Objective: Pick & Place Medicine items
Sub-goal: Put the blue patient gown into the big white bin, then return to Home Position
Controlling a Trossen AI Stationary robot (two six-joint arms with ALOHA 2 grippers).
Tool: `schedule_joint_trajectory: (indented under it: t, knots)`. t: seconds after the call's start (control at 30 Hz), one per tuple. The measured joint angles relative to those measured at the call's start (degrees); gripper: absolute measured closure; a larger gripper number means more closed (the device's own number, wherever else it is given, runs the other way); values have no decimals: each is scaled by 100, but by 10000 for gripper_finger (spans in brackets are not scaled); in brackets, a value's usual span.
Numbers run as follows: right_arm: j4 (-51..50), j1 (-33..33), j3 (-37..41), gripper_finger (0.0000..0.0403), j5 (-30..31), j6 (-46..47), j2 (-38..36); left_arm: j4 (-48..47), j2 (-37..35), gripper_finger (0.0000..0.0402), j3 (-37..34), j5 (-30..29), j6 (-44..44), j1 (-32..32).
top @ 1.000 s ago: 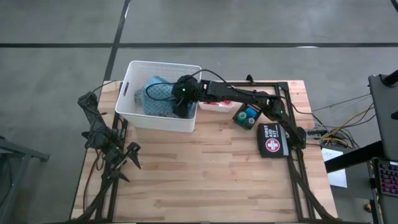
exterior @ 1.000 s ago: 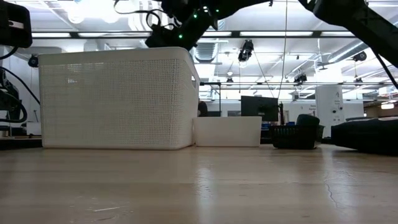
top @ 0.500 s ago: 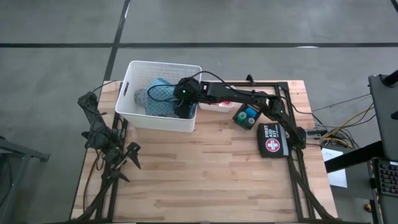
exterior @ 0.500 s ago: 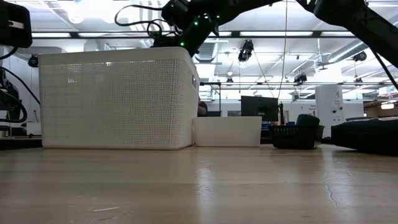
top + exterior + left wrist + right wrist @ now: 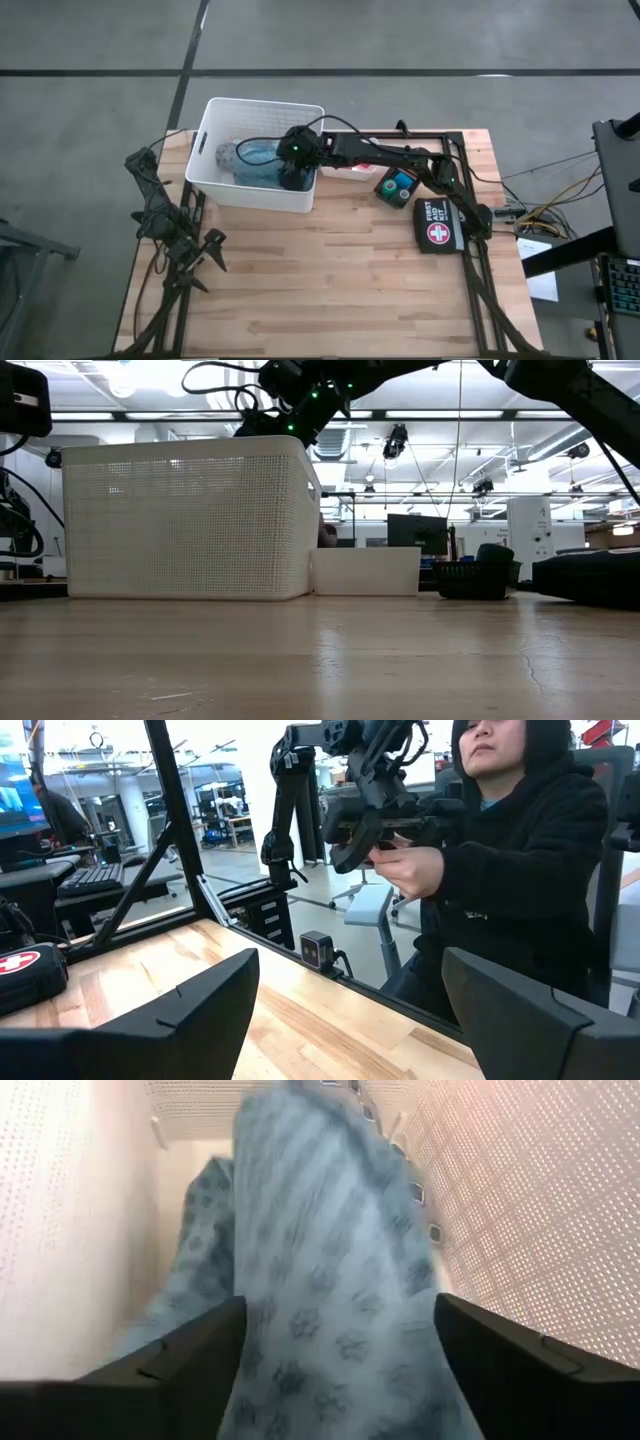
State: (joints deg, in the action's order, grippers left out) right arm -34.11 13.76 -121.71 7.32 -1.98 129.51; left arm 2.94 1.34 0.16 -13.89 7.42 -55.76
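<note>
A: Where do the medicine items lie?

B: The blue pot [image 5: 405, 180] and green pot [image 5: 396, 189] sit side by side in a small dark holder [image 5: 386, 190] on the worktop [image 5: 330, 270], just beside the first-aid pouch [image 5: 437, 226]. The red bottles [image 5: 345, 170] show only as a red strip in the shallow white tray [image 5: 338, 172] that touches the big white basket [image 5: 230, 190].

A: And the working pincer?

B: The right pincer [image 5: 290, 170] is down inside the basket, at the end nearest the tray. Its fingers [image 5: 165, 1365] stand wide apart with nothing between them; the teal patterned cloth [image 5: 310, 1270] lies loose just ahead, between the basket's walls.

A: So which way does the next item lie from it?

B: Back along the right arm's own reach: out over the basket wall, then the tray, then the pots farther toward the pouch. I judge the bottles the nearer pick. Their long axis I cannot tell; the arm covers most of the tray.

A: Could the left arm take them?

B: Hardly. The left pincer [image 5: 212, 250] waits at the worktop's left edge, fingers spread and empty, well apart from tray and pots, with the basket between. Its camera sees a seated person [image 5: 520, 870] beyond the worktop.
</note>
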Motion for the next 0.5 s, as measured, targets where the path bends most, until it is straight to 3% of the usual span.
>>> schedule_joint_trajectory:
  t: [0.23, 0.5]
  knots:
    - [-2, 0, -2, 52, -15, -13, 0, -2, 0, 82, 0, 1, 0, 0]
    - [-72, -4, -104, 55, -77, -19, -103, -2, 0, 82, 0, 2, 0, 0]
